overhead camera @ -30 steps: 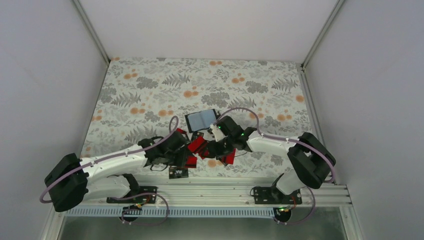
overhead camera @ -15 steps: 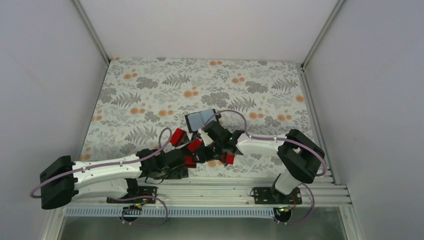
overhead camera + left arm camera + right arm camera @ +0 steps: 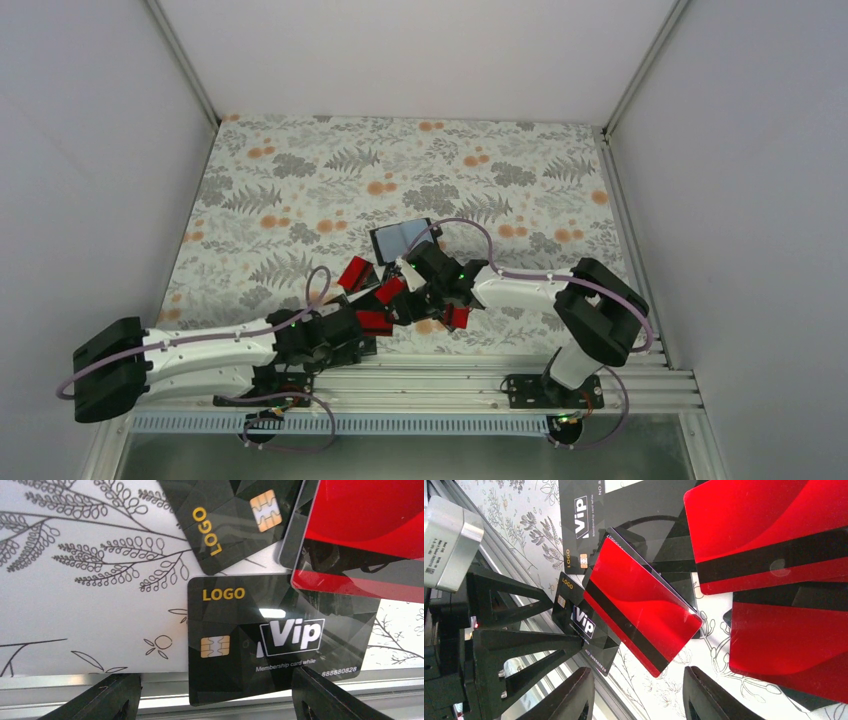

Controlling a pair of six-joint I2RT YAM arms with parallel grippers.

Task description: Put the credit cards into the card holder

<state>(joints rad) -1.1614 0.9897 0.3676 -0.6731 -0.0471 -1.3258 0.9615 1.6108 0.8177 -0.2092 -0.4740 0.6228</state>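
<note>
card holder (image 3: 401,239) open on floral table (image 3: 300,170); red credit cards (image 3: 357,273) clustered between left arm (image 3: 210,346), right arm (image 3: 530,290).

The table (image 3: 290,180) is covered by a pale cloth printed with grey ferns and orange flowers. Near its middle lies the card holder (image 3: 402,238), opened out with the blue-grey inside up. Just nearer, red cards (image 3: 356,273) and black cards (image 3: 225,520) lie scattered and overlapping by the middle of the near edge. One black Vip card (image 3: 275,640) juts over that edge onto the metal rail (image 3: 440,370), and a red card (image 3: 365,535) covers its far corner.
</note>
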